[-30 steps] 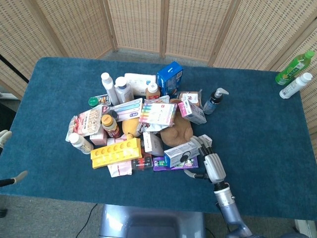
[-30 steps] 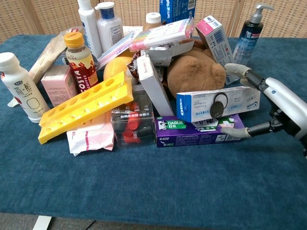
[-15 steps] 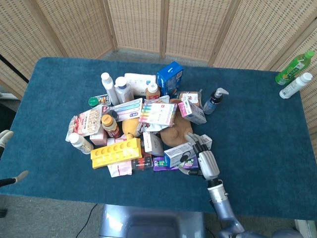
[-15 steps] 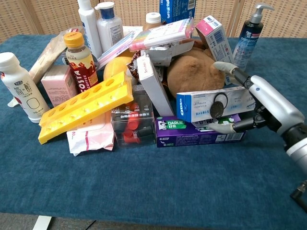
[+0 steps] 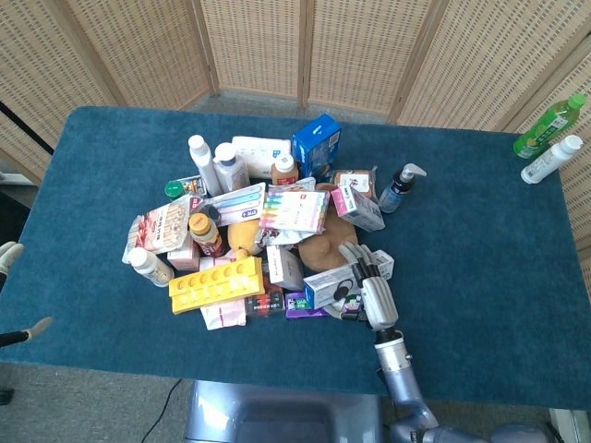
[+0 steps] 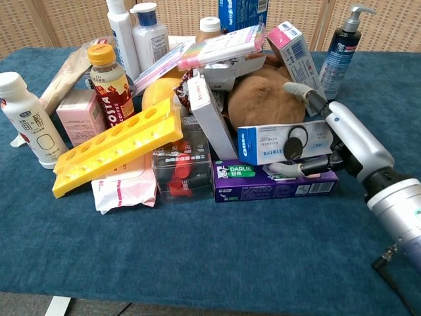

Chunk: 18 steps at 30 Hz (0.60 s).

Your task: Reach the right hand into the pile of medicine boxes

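Observation:
The pile of medicine boxes (image 5: 268, 231) lies in the middle of the blue table, mixed with bottles, a yellow tray (image 6: 115, 145) and a brown plush (image 6: 263, 99). My right hand (image 5: 374, 295) (image 6: 345, 141) is at the pile's right front edge. Its fingers spread around a blue-and-white box (image 6: 283, 141) (image 5: 325, 286): some reach over the top toward the plush, and one lies below it on the purple Darlie box (image 6: 263, 181). The hand touches the box without lifting it. My left hand (image 5: 11, 254) shows only at the head view's far left edge, off the table, holding nothing.
A dark pump bottle (image 6: 342, 46) (image 5: 399, 187) stands just behind my right hand. A green bottle (image 5: 549, 125) and a white bottle (image 5: 551, 159) lie at the table's far right corner. Bare blue cloth (image 5: 480, 240) stretches to the right of the pile. Wicker screens (image 5: 305, 46) close the back.
My right hand has moved left and forward into the pile, its fingers closing in around the blue-and-white box, which has shifted slightly left. The left hand has not moved.

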Motion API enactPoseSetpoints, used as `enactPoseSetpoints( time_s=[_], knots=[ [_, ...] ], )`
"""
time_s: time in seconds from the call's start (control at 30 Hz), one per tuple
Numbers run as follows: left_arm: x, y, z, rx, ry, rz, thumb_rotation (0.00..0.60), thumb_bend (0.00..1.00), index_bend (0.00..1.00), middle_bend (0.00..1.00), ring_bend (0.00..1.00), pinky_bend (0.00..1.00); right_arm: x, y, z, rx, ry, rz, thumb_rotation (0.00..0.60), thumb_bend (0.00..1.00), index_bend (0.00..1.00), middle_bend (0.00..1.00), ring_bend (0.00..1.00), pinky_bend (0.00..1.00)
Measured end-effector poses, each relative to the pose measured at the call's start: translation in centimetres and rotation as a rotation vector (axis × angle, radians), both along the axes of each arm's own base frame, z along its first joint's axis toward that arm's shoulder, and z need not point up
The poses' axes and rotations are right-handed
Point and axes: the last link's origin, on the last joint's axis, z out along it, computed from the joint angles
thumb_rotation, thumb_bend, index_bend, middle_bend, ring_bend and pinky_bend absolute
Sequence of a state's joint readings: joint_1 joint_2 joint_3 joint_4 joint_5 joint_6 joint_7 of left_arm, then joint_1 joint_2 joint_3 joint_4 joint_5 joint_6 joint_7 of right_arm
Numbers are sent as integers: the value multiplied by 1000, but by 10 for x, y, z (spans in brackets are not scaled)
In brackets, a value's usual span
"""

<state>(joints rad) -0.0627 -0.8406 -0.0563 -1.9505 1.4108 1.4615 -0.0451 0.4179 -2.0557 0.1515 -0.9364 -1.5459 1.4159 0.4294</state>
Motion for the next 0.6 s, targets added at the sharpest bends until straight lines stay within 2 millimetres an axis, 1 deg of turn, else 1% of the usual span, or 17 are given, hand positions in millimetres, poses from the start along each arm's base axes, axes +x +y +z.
enactPoseSetpoints(
  time_s=[0.03, 0.07, 0.13, 0.17, 0.23, 0.33, 0.6],
  knots=[
    [0, 0, 0, 0, -1, 0, 600, 0, 0, 0, 0, 0, 1, 0, -1, -3, -4, -3, 600, 0, 389, 463, 73, 53],
    [0, 0, 0, 2, -1, 0, 600, 0, 0, 0, 0, 0, 2, -1, -2, -10, -7, -5, 600, 0, 445, 515, 111, 72],
    [0, -1, 1, 4, -1, 0, 600, 0, 0, 0, 0, 0, 3, -2, -2, -26, -13, -11, 600, 0, 577, 652, 218, 137],
    [0, -1, 2, 6, -1, 1, 600, 0, 0, 0, 0, 0, 4, -3, -2, -38, -19, -18, 600, 0, 610, 688, 242, 153],
    [-1, -1, 2, 8, -1, 2, 600, 0, 0, 0, 0, 0, 4, -4, -2, -47, -25, -29, 600, 0, 633, 714, 253, 157],
    [-1, -1, 2, 7, -1, 2, 600, 0, 0, 0, 0, 0, 2, -5, 0, -52, -27, -35, 600, 0, 639, 721, 253, 157],
    [0, -1, 2, 7, -4, 0, 600, 0, 0, 0, 0, 0, -1, -7, 16, -92, -34, -29, 600, 0, 644, 724, 253, 157]
  ],
)
